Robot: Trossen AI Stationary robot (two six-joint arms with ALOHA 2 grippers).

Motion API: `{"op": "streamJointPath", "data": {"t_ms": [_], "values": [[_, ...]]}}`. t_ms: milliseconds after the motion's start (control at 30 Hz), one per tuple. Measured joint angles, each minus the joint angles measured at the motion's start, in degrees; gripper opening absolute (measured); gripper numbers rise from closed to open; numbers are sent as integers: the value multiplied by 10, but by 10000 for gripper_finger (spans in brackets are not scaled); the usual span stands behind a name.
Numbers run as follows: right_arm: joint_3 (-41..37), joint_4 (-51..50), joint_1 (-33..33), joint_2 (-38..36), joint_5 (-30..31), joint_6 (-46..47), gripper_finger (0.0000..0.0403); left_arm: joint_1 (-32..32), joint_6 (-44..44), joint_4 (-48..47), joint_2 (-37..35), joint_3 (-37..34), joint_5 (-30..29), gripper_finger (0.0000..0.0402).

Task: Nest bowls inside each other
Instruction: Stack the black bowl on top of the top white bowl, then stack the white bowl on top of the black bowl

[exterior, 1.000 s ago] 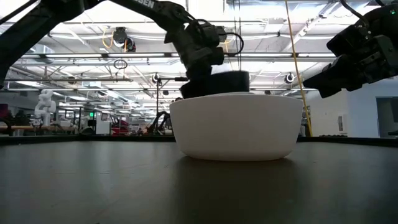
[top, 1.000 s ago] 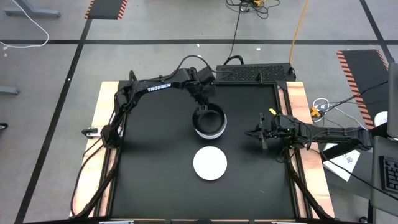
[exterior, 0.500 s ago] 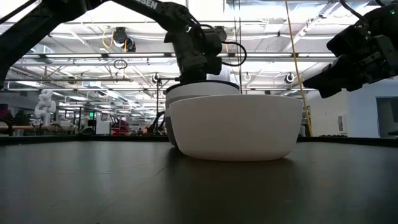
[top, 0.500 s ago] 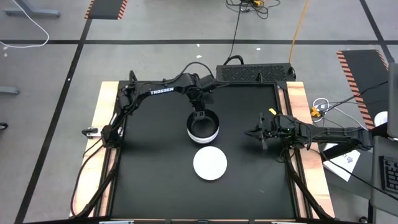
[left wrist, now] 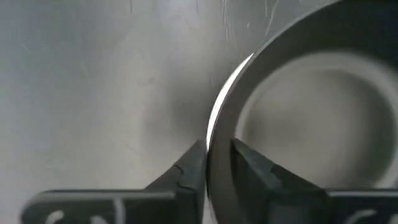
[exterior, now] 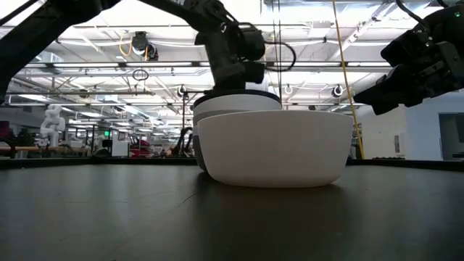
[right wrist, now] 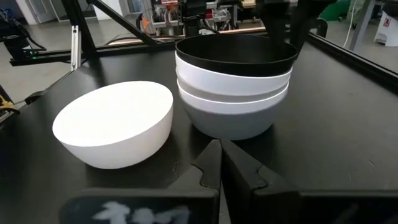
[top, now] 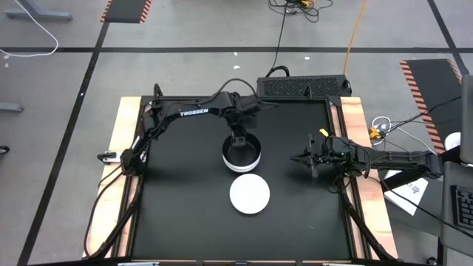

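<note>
Black smooth bowl (right wrist: pixel 236 55) tops the round nested stack (top: pixel 242 154) at frame centre; left gripper (left wrist: pixel 216 163) straddles its rim, slightly parted; right gripper (top: pixel 304 157) clenched.

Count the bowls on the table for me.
4 visible: a round black bowl nested atop a white bowl and a grey bowl, plus a separate plain white bowl beside that stack. More could be hidden inside.

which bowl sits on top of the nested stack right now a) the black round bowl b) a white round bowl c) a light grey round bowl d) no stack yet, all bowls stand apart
a: in the right wrist view the black round bowl sits topmost in the stack, over a white bowl and a light grey bowl, while another white round bowl stands alone beside them.
</note>
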Motion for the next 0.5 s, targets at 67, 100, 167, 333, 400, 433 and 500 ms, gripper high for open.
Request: {"op": "streamJointPath", "data": {"t_ms": [67, 100, 167, 333, 400, 433, 500], "values": [[0, 0, 0, 0, 0, 0, 0, -7, 1, 0, -1, 9, -11, 96], [0, 0, 0, 0, 0, 0, 0, -11, 2, 0, -1, 14, -14, 107], [0, -2, 0, 0, 0, 0, 0, -17, 5, 1, -1, 22, -18, 131], [0, -13, 0, 0, 0, 0, 0, -30, 9, -1, -4, 66, -18, 187], [0, -14, 0, 0, 0, 0, 0, -35, 17, -8, -14, 84, -15, 203], [0, -14, 0, 0, 0, 0, 0, -36, 20, -8, -22, 91, -5, 209], [0, -15, 0, 0, 0, 0, 0, -37, 26, -2, -46, 94, 54, 216]]}}
